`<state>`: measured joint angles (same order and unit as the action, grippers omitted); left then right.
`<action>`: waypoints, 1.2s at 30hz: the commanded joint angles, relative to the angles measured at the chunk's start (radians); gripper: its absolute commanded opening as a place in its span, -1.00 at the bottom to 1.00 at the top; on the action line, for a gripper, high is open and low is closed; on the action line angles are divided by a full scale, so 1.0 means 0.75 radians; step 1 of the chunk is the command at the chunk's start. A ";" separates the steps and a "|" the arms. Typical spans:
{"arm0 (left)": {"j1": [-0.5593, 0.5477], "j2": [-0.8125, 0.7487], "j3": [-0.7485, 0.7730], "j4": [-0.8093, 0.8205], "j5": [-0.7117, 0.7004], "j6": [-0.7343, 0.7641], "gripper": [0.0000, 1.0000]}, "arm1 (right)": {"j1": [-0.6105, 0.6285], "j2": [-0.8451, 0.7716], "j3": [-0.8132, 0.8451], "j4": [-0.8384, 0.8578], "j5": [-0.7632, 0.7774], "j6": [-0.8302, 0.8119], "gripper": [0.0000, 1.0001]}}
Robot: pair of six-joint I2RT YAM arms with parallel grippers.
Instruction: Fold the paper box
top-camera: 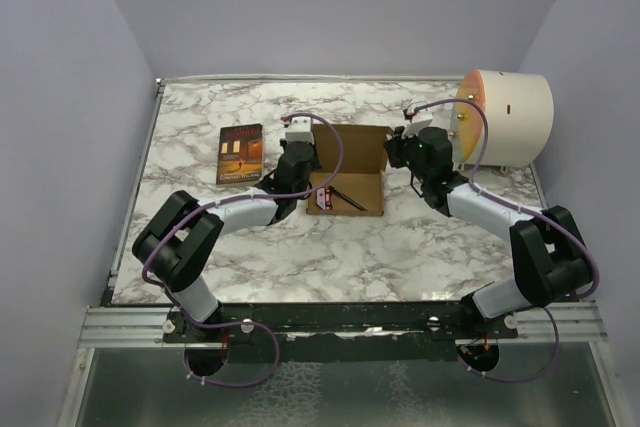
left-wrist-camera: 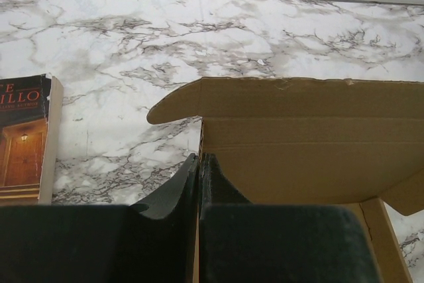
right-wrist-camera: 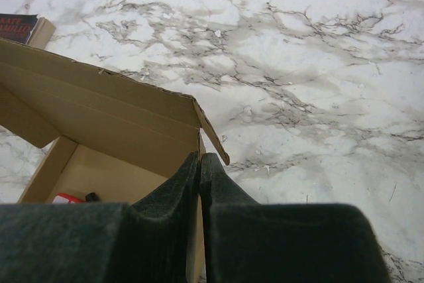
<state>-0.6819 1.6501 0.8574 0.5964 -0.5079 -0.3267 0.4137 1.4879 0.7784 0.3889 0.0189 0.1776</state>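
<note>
The paper box (top-camera: pixel 349 173) sits on the marble table (top-camera: pixel 400 247) a little beyond its middle, between the two arms, with its shallow tray open upward and its lid panel raised along the far side. The left gripper (left-wrist-camera: pixel 199 180) is closed on the left edge of the box's raised lid. In the left wrist view a thin edge of brown cardboard runs up between the two dark pads (left-wrist-camera: pixel 165 230), which press together around it. The right gripper (right-wrist-camera: pixel 200 180) is likewise clamped on the right edge of the raised lid, with the same sliver of cardboard showing between its pads near the far right corner of the tray. From the left wrist, a rounded ear flap sticks out to the left from the lid's far edge, and a small flap at the right tilts outward. Inside the tray lie a small red and white item (top-camera: pixel 322 198) by the left wall and a thin dark stick (top-camera: pixel 350 195) slanting across the floor. A dark book (top-camera: pixel 240 154) with an orange cover picture lies flat on the table just left of the box and apart from it. A large cream cylinder (top-camera: pixel 505 119) rests on its side at the far right, close behind the right arm's wrist.
</note>
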 commanded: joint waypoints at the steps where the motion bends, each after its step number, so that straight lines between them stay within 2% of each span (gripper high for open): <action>1: -0.049 -0.038 -0.024 0.020 0.034 -0.033 -1.00 | 0.052 -0.051 -0.009 -0.044 -0.088 0.116 -0.90; 11: -0.054 0.007 0.054 -0.017 -0.049 0.012 -1.00 | 0.076 0.085 0.112 0.086 -0.016 0.091 -0.93; 25: -0.027 0.248 0.352 -0.020 -0.109 0.161 -1.00 | 0.096 0.296 0.235 0.442 0.115 -0.111 -0.95; 36: -0.024 0.280 0.297 0.019 -0.056 0.118 -1.00 | 0.136 0.341 0.131 0.547 0.251 -0.038 -0.93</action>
<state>-0.6735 1.8572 1.1023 0.5591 -0.6727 -0.2073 0.4561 1.7523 0.9146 0.6846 0.2409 0.1009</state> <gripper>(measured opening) 0.018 0.034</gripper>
